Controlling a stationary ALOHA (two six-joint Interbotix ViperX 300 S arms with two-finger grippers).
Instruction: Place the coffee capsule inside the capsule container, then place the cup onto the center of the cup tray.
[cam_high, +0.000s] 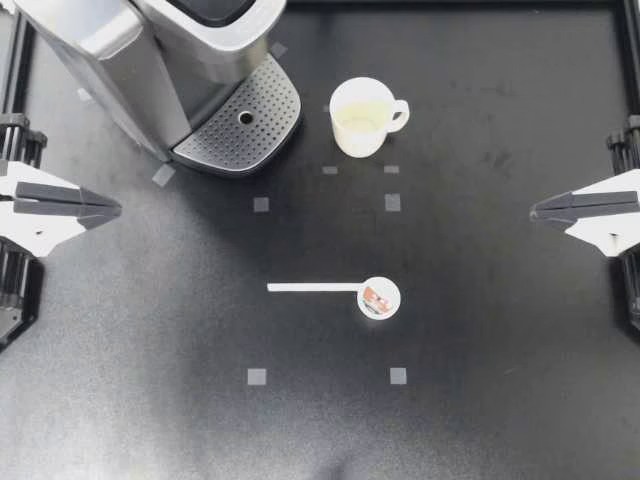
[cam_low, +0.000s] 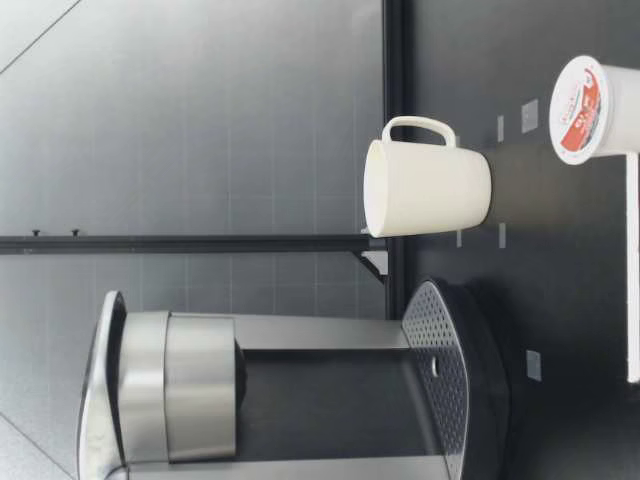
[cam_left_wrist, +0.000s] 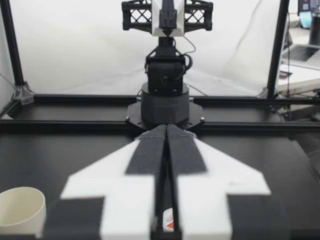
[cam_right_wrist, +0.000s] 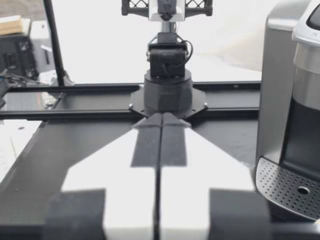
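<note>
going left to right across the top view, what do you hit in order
left end effector → coffee machine → cup → right end effector; the coffee capsule spans the same stretch as the cup, so it is left out

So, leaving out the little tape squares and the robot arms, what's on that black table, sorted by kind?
Coffee machine: 1
Cup, white: 1
Coffee capsule: 1
Thin white strip beside the capsule: 1
Total: 4
</note>
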